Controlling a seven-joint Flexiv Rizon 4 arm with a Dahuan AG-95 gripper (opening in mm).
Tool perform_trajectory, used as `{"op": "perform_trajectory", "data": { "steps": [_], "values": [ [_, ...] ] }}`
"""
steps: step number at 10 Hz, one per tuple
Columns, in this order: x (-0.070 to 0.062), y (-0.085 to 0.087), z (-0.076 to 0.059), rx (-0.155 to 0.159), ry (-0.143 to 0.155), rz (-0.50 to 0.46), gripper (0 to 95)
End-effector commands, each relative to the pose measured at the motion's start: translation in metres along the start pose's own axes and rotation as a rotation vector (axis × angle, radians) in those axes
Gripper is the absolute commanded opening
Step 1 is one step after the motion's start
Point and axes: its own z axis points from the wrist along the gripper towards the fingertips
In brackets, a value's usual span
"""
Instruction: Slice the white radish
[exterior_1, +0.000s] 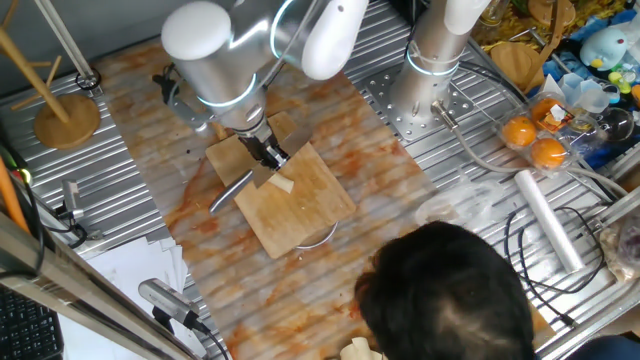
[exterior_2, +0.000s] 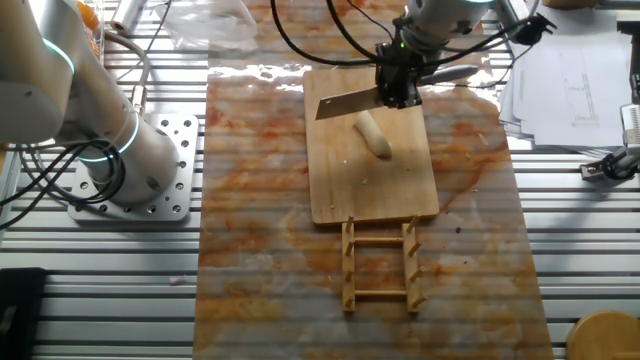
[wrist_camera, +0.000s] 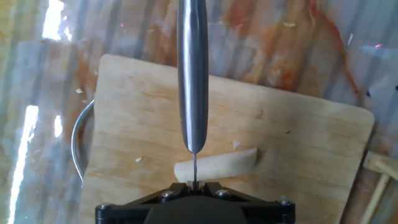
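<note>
**Knife over radish**

Gripper (wrist_camera: 194, 186) clamped on knife (exterior_2: 348, 103), blade edge-down just above white radish (wrist_camera: 216, 166). Radish piece lies on wooden cutting board (exterior_2: 370, 185), mid-board. Beyond board: wooden rack (exterior_2: 380, 265) on table (exterior_2: 250, 200).

The white radish (wrist_camera: 216, 164) is pale cream against the light tan wooden cutting board (wrist_camera: 298, 155). A steel-grey knife (wrist_camera: 193, 74) gleams above it. The mat (exterior_2: 260, 200) underneath is streaked orange-brown. The black gripper (exterior_2: 398, 88) contrasts sharply.
</note>
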Motion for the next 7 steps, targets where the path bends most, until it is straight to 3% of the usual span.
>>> {"op": "perform_trajectory", "data": {
  "steps": [1,2,7],
  "values": [
    [-0.0008,-0.0012,0.0005,0.007,-0.015,-0.082,0.0],
    [-0.0008,-0.0012,0.0005,0.008,-0.023,-0.120,0.0],
    [-0.0008,-0.0012,0.0005,0.006,-0.012,-0.044,0.0]
  ]
}}
